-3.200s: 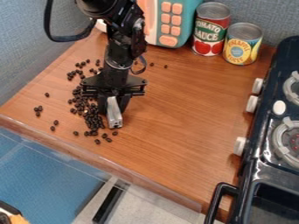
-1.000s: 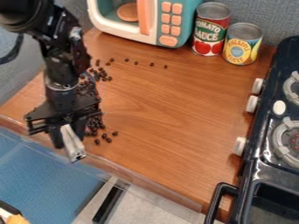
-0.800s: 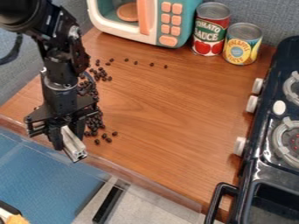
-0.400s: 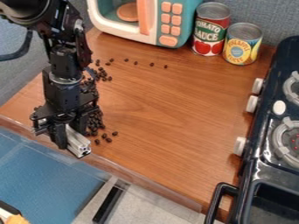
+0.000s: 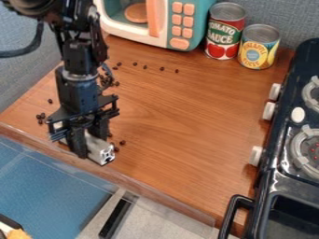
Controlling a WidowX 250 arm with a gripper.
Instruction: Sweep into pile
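Black gripper (image 5: 89,141): jaws narrowly apart, closed on a silver bar (image 5: 100,150); the bar's square end projects near dark beans (image 5: 122,142) on the wooden counter (image 5: 181,121).

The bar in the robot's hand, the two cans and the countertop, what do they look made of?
The bar in the hand looks like metal, perhaps aluminium: silvery, with a slotted end. The red can and yellow can seem metal with paper labels, judging by grey rimmed lids. The countertop shows brown wood grain, slight sheen: wood or laminate.
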